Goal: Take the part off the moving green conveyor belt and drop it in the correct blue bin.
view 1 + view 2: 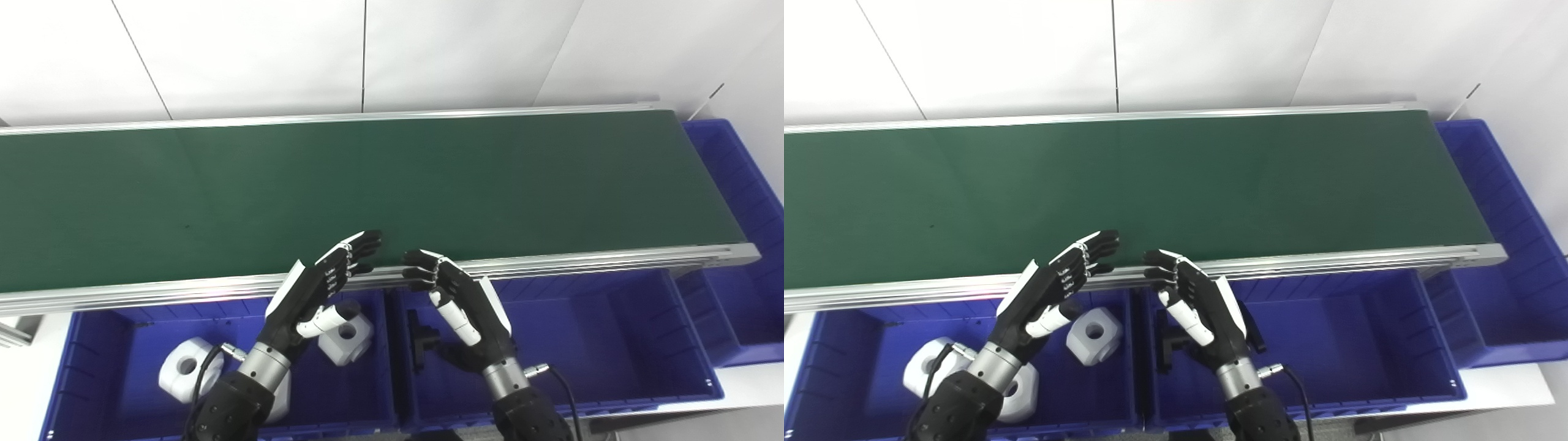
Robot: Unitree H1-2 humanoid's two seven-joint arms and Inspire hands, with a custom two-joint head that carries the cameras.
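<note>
The green conveyor belt (367,190) runs across the view and carries no part that I can see. My left hand (318,288) is open and empty, held over the belt's near rail above the left blue bin (92,355). My right hand (459,300) is open and empty beside it, above the middle blue bin (612,331). The left bin holds white block parts with holes (346,337) (184,367). The middle bin holds a black part (422,343), partly hidden by my right hand.
A third blue bin (747,245) stands at the belt's right end. The aluminium rail (582,260) edges the belt's near side. A white wall rises behind the belt.
</note>
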